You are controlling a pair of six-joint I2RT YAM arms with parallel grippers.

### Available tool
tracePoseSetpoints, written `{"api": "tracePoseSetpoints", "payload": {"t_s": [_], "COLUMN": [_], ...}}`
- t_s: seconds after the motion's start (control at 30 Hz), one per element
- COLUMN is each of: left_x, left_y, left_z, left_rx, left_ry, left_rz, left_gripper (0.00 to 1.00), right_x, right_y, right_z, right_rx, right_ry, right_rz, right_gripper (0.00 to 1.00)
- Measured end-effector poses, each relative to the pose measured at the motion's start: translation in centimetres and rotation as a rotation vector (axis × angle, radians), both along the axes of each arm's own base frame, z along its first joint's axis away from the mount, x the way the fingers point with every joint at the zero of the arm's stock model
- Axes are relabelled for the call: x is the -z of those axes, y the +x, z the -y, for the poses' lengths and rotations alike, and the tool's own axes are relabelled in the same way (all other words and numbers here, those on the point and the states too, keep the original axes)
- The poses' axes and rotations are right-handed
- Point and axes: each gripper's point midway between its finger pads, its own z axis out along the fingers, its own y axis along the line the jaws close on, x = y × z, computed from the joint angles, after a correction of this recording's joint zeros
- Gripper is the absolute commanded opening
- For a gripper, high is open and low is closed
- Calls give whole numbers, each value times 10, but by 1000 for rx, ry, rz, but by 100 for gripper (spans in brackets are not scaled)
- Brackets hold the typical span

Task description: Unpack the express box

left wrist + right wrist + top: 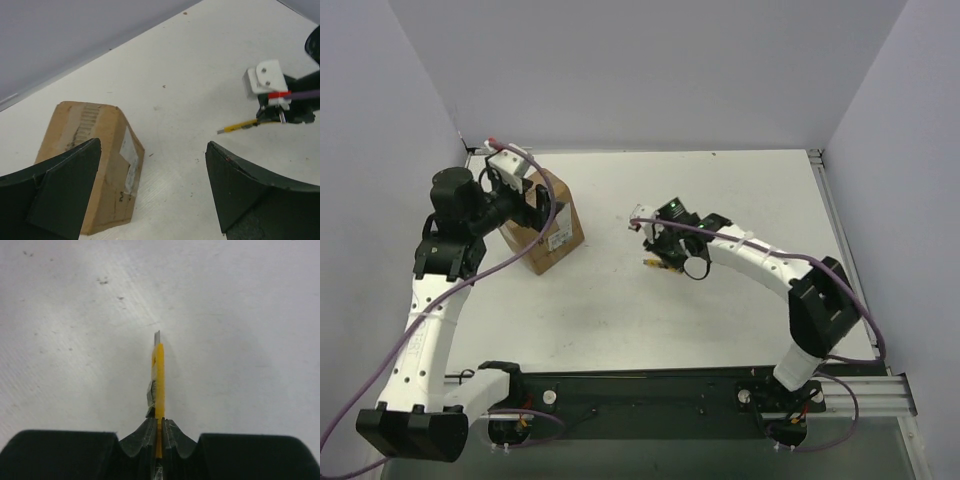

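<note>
Early days on this one, by the look of it. The express box [548,228] was seen at the far left of the tabletop [740,190], flaps shut, tape strip apparently uncut, white label on its side. Nothing was seen taken out of it. The yellow utility knife [159,375] was clamped in the right gripper [160,437], blade tip out and pointed away from the wrist, near mid-table and well apart from the box. The left gripper [152,150] was held wide apart just above the box; whether it was touched couldn't be told. So the cutting tool was judged sorted, while slicing the tape, opening the flaps and emptying the contents were all left to be done
</note>
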Motion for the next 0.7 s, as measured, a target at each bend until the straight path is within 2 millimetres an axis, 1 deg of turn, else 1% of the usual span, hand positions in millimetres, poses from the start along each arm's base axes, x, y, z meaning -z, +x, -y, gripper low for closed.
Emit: {"api": "tracePoseSetpoints", "payload": {"t_s": [0.07, 0.13, 0.23, 0.27, 0.33, 0.37, 0.4, 0.43, 0.47, 0.5, 0.57, 0.63, 0.67, 0.7], "left_x": [13, 27, 42, 46, 54, 57, 59, 60, 61, 61, 61, 62, 62, 62], "left_y": [4, 5, 6, 9, 14, 19, 24, 29, 33, 37, 43, 45, 45, 45], "left_z": [17, 40, 77, 87, 100, 104, 107, 109, 110, 111, 113, 113, 113, 113], "left_rx": [63, 139, 263, 293, 331, 339, 342, 341, 340, 338, 336, 335, 336, 337], "left_ry": [-2, -1, 11, 15, 20, 20, 19, 18, 17, 15, 11, 9, 10, 11], "left_rz": [-42, -86, -139, -151, -176, -186, -196, -203, -207, -213, -217, -218, -219, -217], "left_gripper": [95, 95, 93, 92, 92, 92, 92, 92, 92, 92, 93, 92, 92, 92], "right_x": [-24, -47, -73, -79, -84, -83, -81, -77, -73, -69, -63, -60, -59, -58], "right_y": [16, 21, 17, 14, 12, 11, 10, 10, 12, 15, 25, 35, 41, 46], "right_z": [21, 31, 31, 30, 30, 30, 31, 36, 43, 54, 80, 108, 119, 126], "right_rx": [17, 1, -58, -73, -81, -78, -71, -53, -27, 10, 85, 127, 139, 138], "right_ry": [18, 40, 75, 85, 97, 104, 115, 124, 129, 134, 137, 122, 111, 101], "right_rz": [59, 114, 174, 185, 191, 183, 168, 147, 129, 105, 69, 41, 34, 28], "right_gripper": [0, 0, 0, 0, 0, 0, 7, 16, 39, 47, 60, 65, 68, 68]}}
